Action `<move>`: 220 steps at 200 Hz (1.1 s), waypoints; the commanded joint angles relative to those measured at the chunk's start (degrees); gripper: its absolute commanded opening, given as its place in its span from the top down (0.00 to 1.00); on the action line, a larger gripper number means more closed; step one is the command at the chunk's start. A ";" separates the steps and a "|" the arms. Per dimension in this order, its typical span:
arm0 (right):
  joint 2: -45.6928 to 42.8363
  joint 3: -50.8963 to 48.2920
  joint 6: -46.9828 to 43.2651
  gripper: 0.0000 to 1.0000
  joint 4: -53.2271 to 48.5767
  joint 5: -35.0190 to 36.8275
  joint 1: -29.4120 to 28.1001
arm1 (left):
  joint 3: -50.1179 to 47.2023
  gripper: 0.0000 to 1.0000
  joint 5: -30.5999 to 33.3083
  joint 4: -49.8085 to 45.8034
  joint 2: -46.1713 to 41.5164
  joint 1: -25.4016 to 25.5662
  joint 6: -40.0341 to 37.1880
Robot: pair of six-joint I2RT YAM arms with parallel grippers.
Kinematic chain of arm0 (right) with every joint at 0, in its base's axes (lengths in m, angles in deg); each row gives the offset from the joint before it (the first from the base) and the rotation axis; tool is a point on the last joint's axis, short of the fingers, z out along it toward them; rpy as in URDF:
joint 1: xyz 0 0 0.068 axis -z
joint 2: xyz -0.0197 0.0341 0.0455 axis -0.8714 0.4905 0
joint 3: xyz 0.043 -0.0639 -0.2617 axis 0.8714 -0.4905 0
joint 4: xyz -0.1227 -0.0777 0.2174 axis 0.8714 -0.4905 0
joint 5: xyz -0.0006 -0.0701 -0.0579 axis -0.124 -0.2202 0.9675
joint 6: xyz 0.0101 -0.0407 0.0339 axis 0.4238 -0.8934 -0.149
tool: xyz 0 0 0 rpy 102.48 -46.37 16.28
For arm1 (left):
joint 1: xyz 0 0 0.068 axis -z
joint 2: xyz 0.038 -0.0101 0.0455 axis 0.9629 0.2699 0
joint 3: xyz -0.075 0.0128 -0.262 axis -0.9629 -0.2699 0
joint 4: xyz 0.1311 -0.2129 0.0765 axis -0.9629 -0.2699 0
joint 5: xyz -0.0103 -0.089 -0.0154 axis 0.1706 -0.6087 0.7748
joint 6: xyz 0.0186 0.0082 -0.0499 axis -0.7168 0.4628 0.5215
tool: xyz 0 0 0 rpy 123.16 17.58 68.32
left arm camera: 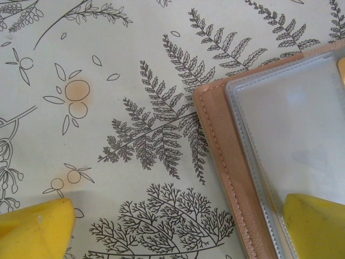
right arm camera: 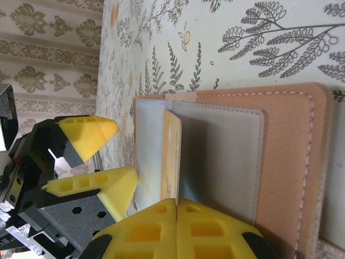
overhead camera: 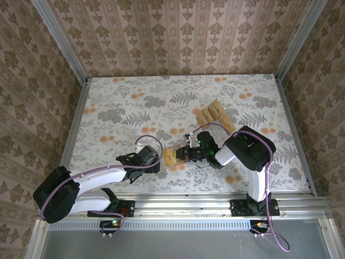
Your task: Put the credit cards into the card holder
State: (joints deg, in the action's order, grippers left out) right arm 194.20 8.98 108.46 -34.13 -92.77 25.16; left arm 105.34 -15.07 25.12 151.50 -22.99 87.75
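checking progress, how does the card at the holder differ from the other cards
The card at the holder is single, tucked edge-on between the clear sleeves of the card holder; the other cards are several, lying loose and fanned on the table farther back. Both are tan.

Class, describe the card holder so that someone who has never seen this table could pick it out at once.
On the fern-printed table, look toward the near edge, between the open left gripper and the right gripper, which pinches one card. The card holder lies open there. Unlike the tan credit cards fanned farther back, it is a pinkish-brown stitched cover with cloudy grey pockets.
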 commanded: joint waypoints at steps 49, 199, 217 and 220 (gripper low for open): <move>3.01 2.02 -3.65 1.00 -13.60 -1.20 0.42 | -0.66 0.00 0.95 -1.62 -0.22 0.45 0.81; 4.70 3.36 -0.87 1.00 -11.65 0.74 -0.33 | -1.01 0.00 0.80 -1.53 -0.17 0.59 1.02; 4.39 2.88 -0.52 1.00 -11.20 1.43 -0.32 | -0.93 0.00 0.74 -1.41 -0.22 0.57 1.01; 4.31 2.83 -0.52 1.00 -11.18 1.66 -0.35 | -0.93 0.00 0.76 -1.44 -0.15 0.53 1.05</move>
State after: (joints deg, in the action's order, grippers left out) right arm 195.23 12.81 107.78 -39.86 -96.58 25.56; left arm 105.26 -14.89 25.12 151.50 -22.94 87.90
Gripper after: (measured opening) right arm 0.066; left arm 0.999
